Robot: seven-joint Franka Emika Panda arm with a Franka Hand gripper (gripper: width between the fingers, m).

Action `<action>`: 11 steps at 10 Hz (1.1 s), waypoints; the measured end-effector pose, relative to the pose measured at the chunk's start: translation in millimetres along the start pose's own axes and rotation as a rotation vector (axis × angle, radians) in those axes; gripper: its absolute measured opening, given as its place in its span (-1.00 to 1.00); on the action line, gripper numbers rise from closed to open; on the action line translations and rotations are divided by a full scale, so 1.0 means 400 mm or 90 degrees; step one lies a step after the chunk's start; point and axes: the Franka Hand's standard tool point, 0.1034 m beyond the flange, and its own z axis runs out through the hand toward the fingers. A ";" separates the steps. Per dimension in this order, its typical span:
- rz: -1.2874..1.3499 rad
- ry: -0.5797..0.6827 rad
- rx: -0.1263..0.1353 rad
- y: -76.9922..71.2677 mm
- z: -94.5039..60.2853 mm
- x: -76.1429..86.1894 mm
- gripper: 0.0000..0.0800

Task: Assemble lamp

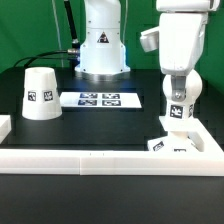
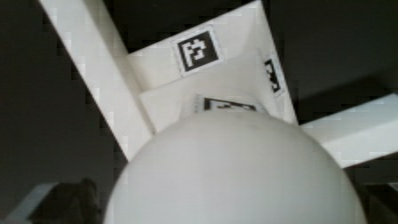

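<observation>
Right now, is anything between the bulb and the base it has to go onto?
Nothing visible does. In the wrist view the bulb shows directly in front of the base, with no other part between them. The shade stands well apart, on the exterior view's left.

The end effector (image 1: pixel 178 121) holds the bulb (image 1: pixel 179 111) over the base (image 1: pixel 170 147), the shade (image 1: pixel 40 95) standing well apart.

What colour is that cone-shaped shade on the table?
The shade is white with a black-and-white square tag; clearest in the exterior view.
</observation>
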 end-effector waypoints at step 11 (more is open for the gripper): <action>0.360 0.002 0.000 0.002 0.000 -0.001 0.44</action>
